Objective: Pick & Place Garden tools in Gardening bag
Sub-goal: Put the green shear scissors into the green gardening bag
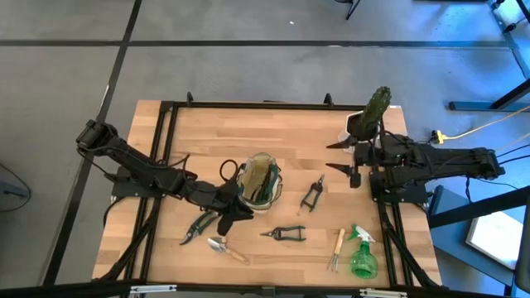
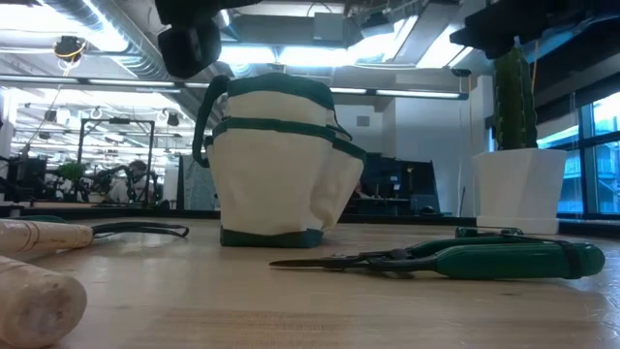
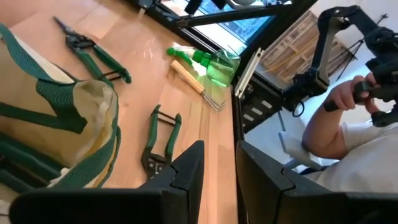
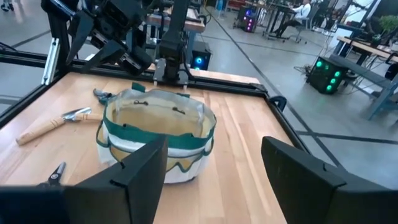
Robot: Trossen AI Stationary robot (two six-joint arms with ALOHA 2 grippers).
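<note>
The olive-green and beige fabric gardening bag is seen upright at the table's centre. The left gripper is held at the bag's 7 o'clock, its fingers slightly apart with nothing between them. The right gripper is parked at 3 o'clock, jaws wide and empty. Green-handled pruners lie at the bag's 5 o'clock, a green plastic spray bottle further toward 4 o'clock.
</note>
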